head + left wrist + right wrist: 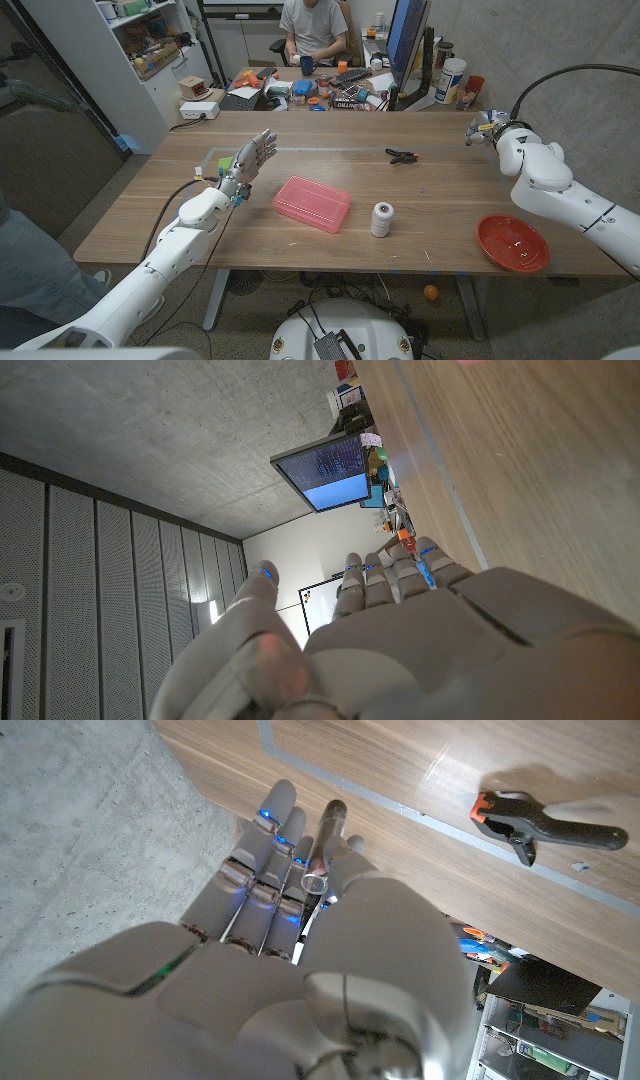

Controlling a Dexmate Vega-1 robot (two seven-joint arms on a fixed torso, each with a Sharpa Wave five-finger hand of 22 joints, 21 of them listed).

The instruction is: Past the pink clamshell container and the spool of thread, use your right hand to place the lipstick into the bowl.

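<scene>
My right hand point(489, 128) hovers over the table's far right corner, well behind the red bowl point(512, 242). In the right wrist view this hand point(300, 950) pinches a dark lipstick point(324, 842) with a clear band between its thumb and fingers. The pink clamshell container point(312, 204) lies mid-table, and the white spool of thread point(381, 219) stands upright just right of it. The bowl sits near the front right edge and looks empty. My left hand point(248, 166) is raised over the table's left part, fingers spread, holding nothing; the left wrist view shows its palm side.
A black clamp with orange tips point(402, 155) lies on the table left of my right hand, also seen as the clamp point(540, 818) beyond the fingers. A person sits behind the table at a cluttered desk point(300, 90). Shelving point(150, 50) stands at the back left.
</scene>
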